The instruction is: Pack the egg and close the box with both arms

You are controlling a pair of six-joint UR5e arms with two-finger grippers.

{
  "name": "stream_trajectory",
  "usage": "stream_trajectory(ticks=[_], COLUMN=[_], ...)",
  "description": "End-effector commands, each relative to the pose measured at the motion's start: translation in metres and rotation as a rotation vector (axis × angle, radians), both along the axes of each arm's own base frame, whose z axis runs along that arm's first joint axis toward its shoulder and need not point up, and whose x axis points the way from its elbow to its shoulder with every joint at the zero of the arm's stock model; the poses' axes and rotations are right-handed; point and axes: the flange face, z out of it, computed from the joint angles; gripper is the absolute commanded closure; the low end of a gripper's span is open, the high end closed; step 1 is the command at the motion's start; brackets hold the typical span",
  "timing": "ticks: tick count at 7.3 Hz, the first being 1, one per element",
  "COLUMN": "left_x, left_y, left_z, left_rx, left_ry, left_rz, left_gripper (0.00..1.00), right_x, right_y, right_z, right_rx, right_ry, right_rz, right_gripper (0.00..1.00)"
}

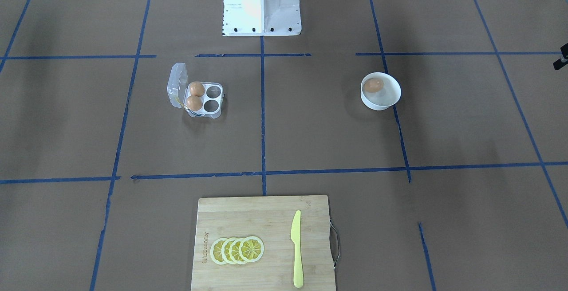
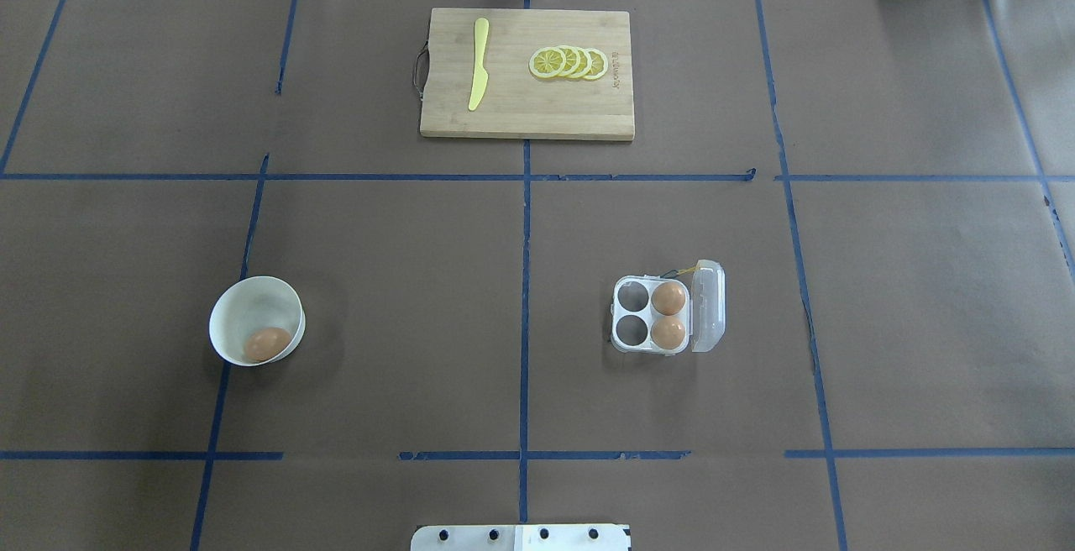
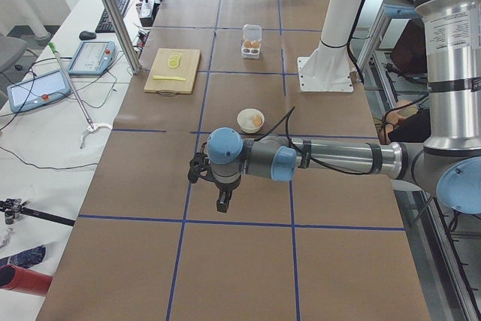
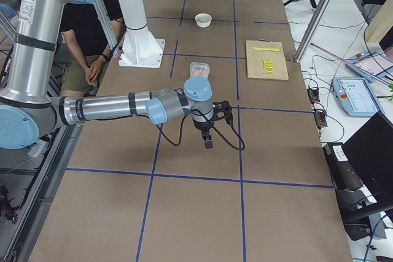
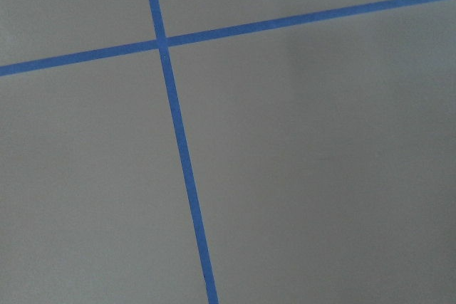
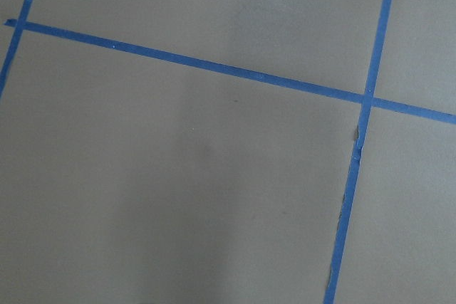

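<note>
Lying in the round white bowl (image 2: 252,312) on the robot's left half of the brown paper-covered table (image 2: 403,265), the small tan-brown egg (image 2: 268,343) rests against the wall nearest the robot. The small clear plastic egg box (image 2: 647,316) sits well apart on the right half with its hinged lid (image 2: 708,306) swung open on the outer side; two more brown eggs (image 2: 668,298) fill the cups beside that lid.

The overhead and front-facing views show these things and the white pedestal (image 1: 262,2); the side views show the arms, the front view just a bit of the left one at its right edge. In the exterior left view the silver-grey left arm (image 3: 338,159) stretches low; its black left gripper (image 3: 223,202) points down over bare paper, nearer the camera than the bowl. In the exterior right view the right arm (image 4: 104,107) does likewise; its right gripper (image 4: 209,139) hangs short of the box. Both grippers' fingers are spread; both wrist cameras take in only paper and blue tape lines (image 5: 178,147).

Across the table lies a bamboo cutting board (image 2: 521,110) bearing a yellow plastic knife (image 2: 479,64) and overlapping lemon slices (image 2: 569,62).
</note>
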Motion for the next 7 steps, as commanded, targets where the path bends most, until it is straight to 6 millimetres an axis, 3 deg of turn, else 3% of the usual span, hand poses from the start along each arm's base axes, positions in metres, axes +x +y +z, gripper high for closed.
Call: stream_trajectory(ticks=[1, 3, 7], left_x=[-0.001, 0.001, 0.000], left_y=[-0.027, -0.031, -0.027], left_z=[-0.034, -0.063, -0.047], left_rx=[0.066, 0.062, 0.025], left_ry=[0.006, 0.003, 0.003], left_rz=[-0.007, -0.005, -0.011], left_gripper=[0.00, 0.00, 0.00], right_x=[-0.001, -0.002, -0.003], right_y=[0.010, 0.011, 0.008], right_z=[0.004, 0.004, 0.003], right_rx=[-0.022, -0.030, -0.023], right_ry=[-0.027, -0.051, -0.048], right_rz=[-0.011, -0.020, -0.019], right_gripper=[0.00, 0.00, 0.00])
